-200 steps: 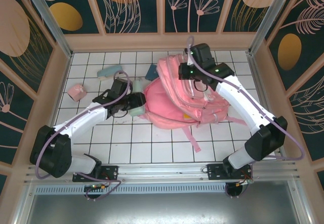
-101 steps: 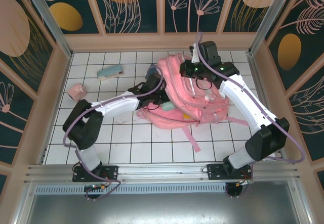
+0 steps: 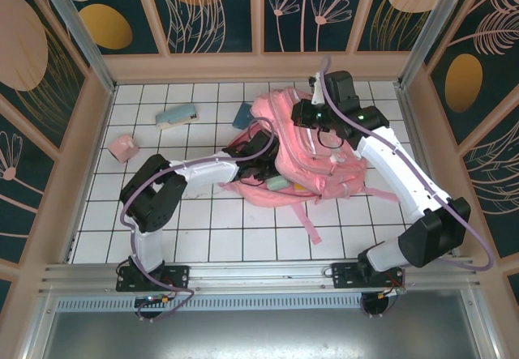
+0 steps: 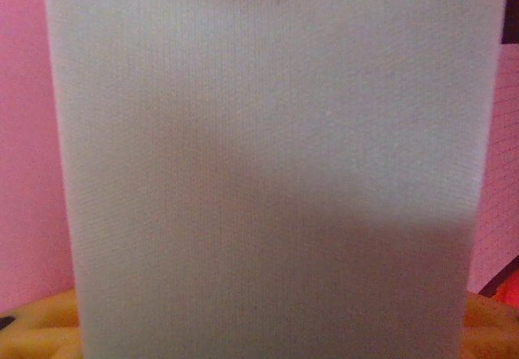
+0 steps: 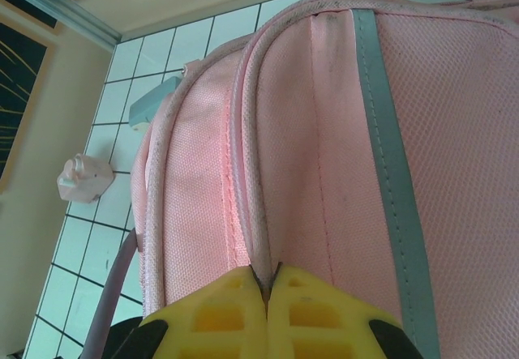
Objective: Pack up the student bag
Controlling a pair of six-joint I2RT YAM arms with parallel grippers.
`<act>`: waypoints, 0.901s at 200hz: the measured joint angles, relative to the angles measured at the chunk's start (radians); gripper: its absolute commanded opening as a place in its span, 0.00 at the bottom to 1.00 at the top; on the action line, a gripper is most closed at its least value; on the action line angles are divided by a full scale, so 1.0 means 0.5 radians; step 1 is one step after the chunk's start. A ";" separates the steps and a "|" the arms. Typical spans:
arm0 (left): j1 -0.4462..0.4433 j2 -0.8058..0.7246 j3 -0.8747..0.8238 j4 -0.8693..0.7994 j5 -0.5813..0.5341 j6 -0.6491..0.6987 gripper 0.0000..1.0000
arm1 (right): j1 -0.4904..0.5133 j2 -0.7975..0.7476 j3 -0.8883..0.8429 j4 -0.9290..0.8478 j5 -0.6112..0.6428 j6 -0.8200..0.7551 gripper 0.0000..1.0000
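Pinched shut at the right claw (image 5: 263, 288): yellow fingertips pressed together on a piped seam ridge of the large pink fabric backpack with the grey reflective stripe (image 5: 324, 132), a thin edge of cloth caught between them. From above, the right claw (image 3: 302, 117) grips the far top of that backpack (image 3: 328, 168) and holds it raised, the rest of the body spreading down from the pinch toward the bases. Long axis running away from this claw toward the near right, straps trailing on the base side; mouth gaping leftward, toward the left claw.

Set wide at the left claw (image 4: 259, 339): yellow fingers (image 4: 32, 326) at either lower corner, a pale grey-green cloth-textured block (image 4: 259, 156) between them and close against the lens, pink fabric on both sides. Cannot tell whether the pads press the block or merely flank it. From above, the same block (image 3: 278, 182) just beyond the left wrist, inside the backpack's mouth.

Left arm (image 3: 203, 167): folded sharply at the elbow, white forearm stretched rightward over the white tiled table (image 3: 203, 229), wrist dipped into the backpack. Right arm (image 3: 397, 164): reaching far forward and leftward in a long arc, wrist bent down over the backpack's top.
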 measured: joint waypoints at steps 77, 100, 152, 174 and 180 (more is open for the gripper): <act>-0.005 -0.187 -0.004 -0.120 -0.084 -0.015 0.99 | -0.050 -0.069 -0.163 0.168 -0.066 0.006 0.00; -0.004 -0.359 -0.009 -0.188 -0.146 -0.010 0.98 | -0.080 -0.101 -0.219 0.224 -0.103 0.006 0.00; 0.086 -0.758 -0.124 -0.388 -0.272 0.026 0.98 | -0.121 -0.189 -0.359 0.330 -0.186 0.004 0.00; 0.204 -0.890 -0.135 -0.507 -0.325 0.076 0.98 | -0.121 -0.190 -0.426 0.363 -0.230 -0.031 0.00; 0.235 -0.919 -0.135 -0.528 -0.340 0.089 0.99 | -0.121 -0.188 -0.439 0.366 -0.237 -0.045 0.00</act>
